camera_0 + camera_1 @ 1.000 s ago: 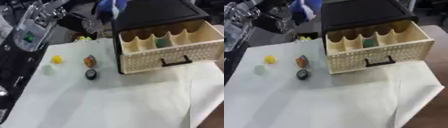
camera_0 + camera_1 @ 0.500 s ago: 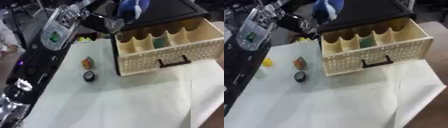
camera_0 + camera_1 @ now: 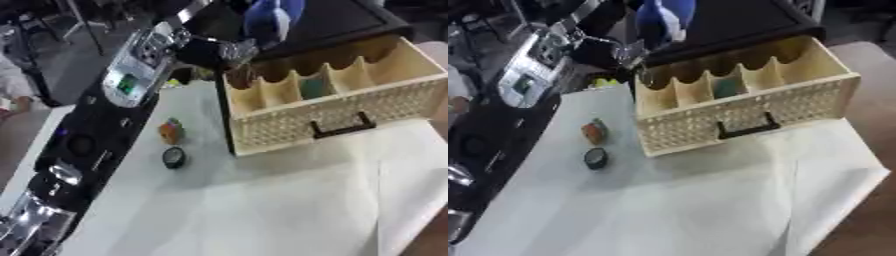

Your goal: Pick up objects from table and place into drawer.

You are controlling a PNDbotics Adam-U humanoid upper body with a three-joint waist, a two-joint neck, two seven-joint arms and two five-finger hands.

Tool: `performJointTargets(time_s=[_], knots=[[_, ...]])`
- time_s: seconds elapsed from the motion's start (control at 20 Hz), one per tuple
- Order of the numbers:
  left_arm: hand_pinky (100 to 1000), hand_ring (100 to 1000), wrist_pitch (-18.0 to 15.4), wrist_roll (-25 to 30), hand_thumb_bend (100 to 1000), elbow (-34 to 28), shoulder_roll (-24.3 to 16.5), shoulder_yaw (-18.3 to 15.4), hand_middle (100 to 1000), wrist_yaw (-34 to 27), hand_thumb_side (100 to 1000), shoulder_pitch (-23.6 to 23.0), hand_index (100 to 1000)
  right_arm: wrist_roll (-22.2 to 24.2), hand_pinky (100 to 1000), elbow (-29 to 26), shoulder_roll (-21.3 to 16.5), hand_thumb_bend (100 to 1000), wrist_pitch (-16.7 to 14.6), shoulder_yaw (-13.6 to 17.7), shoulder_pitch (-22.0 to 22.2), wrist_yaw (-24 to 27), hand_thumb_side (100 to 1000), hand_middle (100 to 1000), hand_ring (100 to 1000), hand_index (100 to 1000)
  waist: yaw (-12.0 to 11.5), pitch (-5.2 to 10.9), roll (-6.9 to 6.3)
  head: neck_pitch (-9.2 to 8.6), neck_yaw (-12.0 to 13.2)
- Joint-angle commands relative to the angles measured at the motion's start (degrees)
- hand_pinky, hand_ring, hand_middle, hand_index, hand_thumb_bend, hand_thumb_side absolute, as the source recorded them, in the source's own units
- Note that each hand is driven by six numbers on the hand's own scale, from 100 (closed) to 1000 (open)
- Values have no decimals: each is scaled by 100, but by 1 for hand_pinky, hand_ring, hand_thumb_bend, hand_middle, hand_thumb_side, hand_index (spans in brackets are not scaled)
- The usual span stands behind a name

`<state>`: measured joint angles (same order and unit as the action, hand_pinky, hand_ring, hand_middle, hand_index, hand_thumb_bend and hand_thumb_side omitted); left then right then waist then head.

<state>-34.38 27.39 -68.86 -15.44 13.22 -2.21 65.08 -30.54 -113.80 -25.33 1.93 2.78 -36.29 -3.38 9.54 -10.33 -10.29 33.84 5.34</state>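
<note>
This looks like a robotics lab or test room. A table draped in white cloth holds a cream wicker-fronted drawer pulled out of a black cabinet, while metal stands and a bare grey floor crowd the background.

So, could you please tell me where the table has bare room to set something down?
The white cloth in front of the cream wicker drawer lies bare. It is crowded left of the drawer, by the orange object, the round black object and the left arm.
</note>
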Motion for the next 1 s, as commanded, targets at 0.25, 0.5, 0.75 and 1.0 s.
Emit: performJointTargets(time_s=[0.25, 0.5, 0.75, 1.0], knots=[[301, 531, -566, -44, 100, 340, -67, -136, 390, 261, 271, 71, 524, 29, 423, -79, -28, 100, 6, -2, -114, 39, 481, 488, 545, 685, 22, 55, 34, -80, 32], [306, 536, -926, -359, 100, 609, -39, -201, 407, 681, 270, 46, 540, 38, 420, -79, -13, 100, 14, 1, -123, 39, 480, 486, 544, 684, 45, 27, 16, -100, 34], [374, 598, -1293, -550, 100, 790, -2, -220, 517, 761, 329, 52, 687, 62, 418, -79, 16, 100, 15, -6, -146, 46, 481, 486, 543, 683, 84, -7, -4, -118, 52], [400, 642, -1570, -627, 100, 906, -5, -234, 589, 959, 407, 47, 784, 58, 417, -79, 15, 100, 13, 5, -144, 39, 481, 485, 542, 683, 101, -23, -8, -114, 60]])
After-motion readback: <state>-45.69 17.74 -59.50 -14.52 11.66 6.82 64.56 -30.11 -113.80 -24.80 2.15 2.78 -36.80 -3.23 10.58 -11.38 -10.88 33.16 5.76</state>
